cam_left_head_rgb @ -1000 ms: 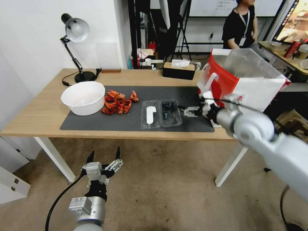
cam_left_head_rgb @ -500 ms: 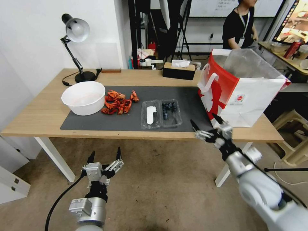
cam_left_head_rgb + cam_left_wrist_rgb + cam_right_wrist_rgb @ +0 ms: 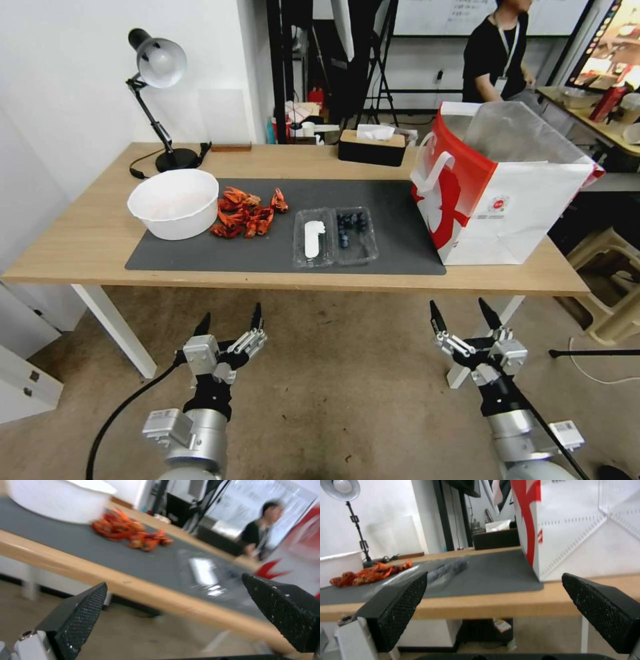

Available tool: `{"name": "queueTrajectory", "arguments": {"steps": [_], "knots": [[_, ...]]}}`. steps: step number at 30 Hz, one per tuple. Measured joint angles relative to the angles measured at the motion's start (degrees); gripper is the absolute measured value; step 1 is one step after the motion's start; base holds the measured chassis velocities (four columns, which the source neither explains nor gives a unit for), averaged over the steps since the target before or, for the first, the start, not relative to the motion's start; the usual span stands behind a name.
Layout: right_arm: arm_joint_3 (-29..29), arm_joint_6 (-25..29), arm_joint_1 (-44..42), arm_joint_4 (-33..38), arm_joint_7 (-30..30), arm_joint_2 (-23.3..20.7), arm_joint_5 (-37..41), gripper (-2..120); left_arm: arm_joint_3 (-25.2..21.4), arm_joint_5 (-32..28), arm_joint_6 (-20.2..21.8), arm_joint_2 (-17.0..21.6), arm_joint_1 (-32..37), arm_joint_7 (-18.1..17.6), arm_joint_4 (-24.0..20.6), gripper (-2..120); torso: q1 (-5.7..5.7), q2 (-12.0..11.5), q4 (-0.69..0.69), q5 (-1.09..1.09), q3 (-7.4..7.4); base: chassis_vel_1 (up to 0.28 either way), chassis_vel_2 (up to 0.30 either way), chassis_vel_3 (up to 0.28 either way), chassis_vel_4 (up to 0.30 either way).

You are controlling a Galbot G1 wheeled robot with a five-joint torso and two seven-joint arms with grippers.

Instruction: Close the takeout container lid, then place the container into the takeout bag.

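The clear takeout container [image 3: 335, 236] lies open flat on the dark mat, blueberries in its right half [image 3: 355, 233]. Its lid [image 3: 312, 238], with a long white label, rests flat to the left. The red-and-white takeout bag [image 3: 497, 187] stands open at the table's right end. Both grippers hang in front of the table's front edge, over the floor. My left gripper [image 3: 229, 322] is open and empty. My right gripper [image 3: 461, 315] is open and empty too. The left wrist view shows the lid [image 3: 202, 571] beyond the table edge; the right wrist view shows the container [image 3: 445, 570] and the bag [image 3: 573, 527].
A white bowl [image 3: 173, 202] and a pile of red crayfish [image 3: 245, 212] sit on the mat's [image 3: 280, 257] left part. A desk lamp [image 3: 157, 93] stands at the back left, a black tissue box [image 3: 371, 147] at the back middle. A person sits behind the table.
My right arm has drawn back from beside the container, down off the table to in front of its front edge. The left gripper has shifted slightly. Container, lid and bag have not moved.
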Motion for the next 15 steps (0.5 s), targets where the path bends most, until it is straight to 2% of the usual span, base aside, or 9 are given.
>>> {"name": "queueTrajectory", "arguments": {"steps": [2, 3, 6, 8, 11, 15], "knots": [[0.41, 1.02, -0.94, -0.61, -1.05, 0.15, 0.71, 100, 2.46, -9.77, 0.37, 2.51, -2.59, -2.99, -1.21, 100, 0.0, 0.0, -0.03, -0.01, 0.0, 0.0, 0.0, 0.0, 0.0], [0.41, 1.02, -0.94, -0.61, -1.05, 0.15, 0.71, 100, 2.46, -9.77, 0.37, 2.51, -2.59, -2.99, -1.21, 100, 0.0, 0.0, -0.03, -0.01, 0.0, 0.0, 0.0, 0.0, 0.0], [0.74, 1.74, -1.77, -1.06, -1.9, 0.2, 0.79, 100, 6.19, -22.41, -1.22, 6.65, -6.97, -8.42, -1.49, 100, 0.0, 0.0, -0.03, -0.02, 0.0, 0.0, 0.0, 0.0, 0.0], [0.8, 1.8, -1.91, -1.13, -1.93, 0.26, 0.67, 100, 6.91, -24.7, -1.55, 7.6, -8.36, -9.22, -1.32, 100, 0.0, 0.0, -0.04, 0.0, 0.0, 0.0, 0.0, 0.0, 0.0], [0.87, 1.83, -2.11, -1.29, -1.86, 1.07, -0.82, 100, 9.58, -31.31, -3.05, 9.79, -15.73, -11.76, 0.42, 100, 0.0, 0.0, -0.03, 0.0, 0.0, 0.0, 0.0, 0.0, 0.0], [0.87, 1.82, -2.18, -1.38, -1.7, 1.69, -1.7, 100, 11.14, -34.46, -3.3, 9.93, -20.4, -13.26, 1.96, 100, 0.01, 0.0, -0.04, -0.01, 0.01, 0.0, 0.0, 0.0, 0.0]]}}
